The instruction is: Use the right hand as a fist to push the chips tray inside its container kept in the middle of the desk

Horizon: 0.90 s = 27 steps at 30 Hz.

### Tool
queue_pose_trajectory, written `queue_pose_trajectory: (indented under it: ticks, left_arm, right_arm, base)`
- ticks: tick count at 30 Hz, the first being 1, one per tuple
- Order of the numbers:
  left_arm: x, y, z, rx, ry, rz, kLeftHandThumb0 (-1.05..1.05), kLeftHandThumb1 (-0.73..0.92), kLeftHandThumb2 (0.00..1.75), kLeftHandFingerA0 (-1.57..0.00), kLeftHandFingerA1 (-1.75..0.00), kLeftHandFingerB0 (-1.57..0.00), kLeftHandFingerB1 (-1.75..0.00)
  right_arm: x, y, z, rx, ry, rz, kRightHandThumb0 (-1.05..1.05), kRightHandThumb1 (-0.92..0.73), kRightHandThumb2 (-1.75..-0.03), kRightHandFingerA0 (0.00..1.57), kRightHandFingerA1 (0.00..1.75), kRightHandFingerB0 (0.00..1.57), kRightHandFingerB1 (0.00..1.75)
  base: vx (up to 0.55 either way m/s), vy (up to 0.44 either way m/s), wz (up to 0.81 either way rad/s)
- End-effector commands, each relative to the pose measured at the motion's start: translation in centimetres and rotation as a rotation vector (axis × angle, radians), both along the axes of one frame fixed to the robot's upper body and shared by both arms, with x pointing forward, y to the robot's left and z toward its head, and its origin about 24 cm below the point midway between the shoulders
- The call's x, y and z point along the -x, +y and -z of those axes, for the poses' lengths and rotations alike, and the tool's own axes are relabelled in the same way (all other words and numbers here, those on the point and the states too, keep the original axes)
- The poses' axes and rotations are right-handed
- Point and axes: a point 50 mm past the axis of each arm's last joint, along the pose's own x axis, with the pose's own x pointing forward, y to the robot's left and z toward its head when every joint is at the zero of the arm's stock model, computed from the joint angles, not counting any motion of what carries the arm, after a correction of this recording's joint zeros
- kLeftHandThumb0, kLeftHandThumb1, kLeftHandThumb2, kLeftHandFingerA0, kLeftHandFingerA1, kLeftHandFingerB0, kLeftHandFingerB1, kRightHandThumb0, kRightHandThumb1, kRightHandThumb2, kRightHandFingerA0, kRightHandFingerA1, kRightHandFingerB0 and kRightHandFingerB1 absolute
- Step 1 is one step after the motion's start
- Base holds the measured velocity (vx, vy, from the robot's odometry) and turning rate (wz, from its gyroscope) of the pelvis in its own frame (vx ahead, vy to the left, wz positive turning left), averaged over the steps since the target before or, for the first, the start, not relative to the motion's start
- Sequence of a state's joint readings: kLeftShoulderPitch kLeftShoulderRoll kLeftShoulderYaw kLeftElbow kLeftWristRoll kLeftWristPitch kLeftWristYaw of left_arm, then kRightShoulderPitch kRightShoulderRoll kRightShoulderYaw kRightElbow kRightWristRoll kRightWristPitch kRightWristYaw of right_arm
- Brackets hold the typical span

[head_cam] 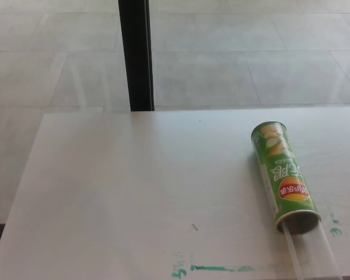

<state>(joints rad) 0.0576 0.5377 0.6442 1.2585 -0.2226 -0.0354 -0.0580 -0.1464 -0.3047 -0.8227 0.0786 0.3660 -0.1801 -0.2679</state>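
Tray (pixel 312 254): a clear plastic chips tray sticks out of the open near end of its can and runs off the desk's near edge, close to the near right corner. Neither robot hand is in view, so whether either is released, clenched or grasping anything cannot be told.

From largest to smallest: a pale tiled floor (pixel 251 64) fills the far part of the view. A white desk (pixel 134 186) takes up the near part, its far edge running straight across and its left edge slanting toward the near left corner. A black post (pixel 136 55) stands upright on the floor just beyond the desk's far edge. The green can (pixel 283 175) lies on its side toward the desk's right edge, closed end pointing to the far edge, open mouth toward the near edge. Green paint smears (pixel 213 269) mark the desk along the near edge, with smaller green spots (pixel 336 228) just right of the can's mouth.
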Motion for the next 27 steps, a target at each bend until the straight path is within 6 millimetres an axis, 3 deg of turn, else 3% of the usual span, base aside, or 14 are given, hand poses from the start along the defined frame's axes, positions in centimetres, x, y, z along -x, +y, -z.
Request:
queue_pose_trajectory:
  ticks: [1,2,5,12,13,20,21,24,27]
  left_arm:
    - [-0.3,0.8,-0.9,-0.020,-0.018,-0.011,-0.70,0.92,0.72,-0.51,-0.64,-0.40,-0.48]
    - [-0.3,0.8,-0.9,-0.019,-0.017,-0.007,-0.69,0.92,0.71,-0.52,-0.65,-0.40,-0.49]
    - [-0.3,0.8,-0.9,-0.016,-0.023,-0.015,-0.67,0.92,0.69,-0.51,-0.63,-0.41,-0.50]
    - [0.0,0.8,-0.8,-0.028,-0.002,-0.022,-0.70,0.92,0.70,-0.54,-0.65,-0.43,-0.50]
    - [0.2,0.9,-0.9,-0.008,-0.028,-0.038,-0.69,0.92,0.70,-0.46,-0.63,-0.39,-0.49]
    - [0.3,0.9,-0.8,-0.011,0.005,-0.014,-0.72,0.92,0.70,-0.53,-0.58,-0.41,-0.46]
    - [0.3,0.9,-0.8,-0.016,0.000,-0.016,-0.70,0.92,0.69,-0.53,-0.61,-0.39,-0.47]
    - [0.3,0.8,-0.8,-0.014,-0.005,-0.012,-0.70,0.92,0.71,-0.52,-0.61,-0.40,-0.49]
    - [0.3,0.8,-0.7,-0.017,0.003,-0.023,-0.70,0.92,0.69,-0.53,-0.61,-0.42,-0.48]
  right_arm:
    - [-0.2,9.0,-1.6,0.221,0.006,-0.466,-0.78,-0.61,-1.08,0.89,0.90,0.59,0.58]
    - [0.0,9.7,-1.6,0.259,0.004,-0.503,-0.83,-0.79,-0.64,0.88,0.92,0.62,0.50]
    - [1.2,11.4,-1.8,0.387,0.066,-0.639,-0.81,-0.81,-0.64,0.87,0.97,0.54,0.54]
    - [2.2,12.8,-1.8,0.460,0.150,-0.775,-0.76,-0.83,-0.65,0.82,1.08,0.56,0.58]
    - [2.3,13.3,-1.3,0.483,0.212,-0.875,-0.73,-0.84,-0.65,0.82,1.13,0.57,0.61]
    - [3.6,14.8,0.4,0.518,0.437,-1.102,-0.69,-0.85,-0.66,0.75,1.13,0.53,0.59]
    - [3.9,15.2,0.7,0.599,0.531,-1.196,-0.68,-0.82,-0.65,0.77,1.01,0.55,0.53]
    - [4.1,15.7,1.0,0.733,0.720,-1.295,-0.65,-0.77,-0.63,0.84,0.87,0.59,0.45]
    - [4.2,16.2,1.2,0.841,0.832,-1.368,-0.57,-0.77,-0.63,0.84,0.85,0.55,0.48]
  base:
    - [0.00,0.000,0.00]
    - [0.00,0.000,0.00]
    - [0.00,0.000,0.00]
    - [0.00,0.000,0.00]
    - [0.00,0.000,0.00]
    - [0.00,0.000,0.00]
    - [0.00,0.000,0.00]
    - [0.00,0.000,0.00]
    - [0.00,0.000,0.00]
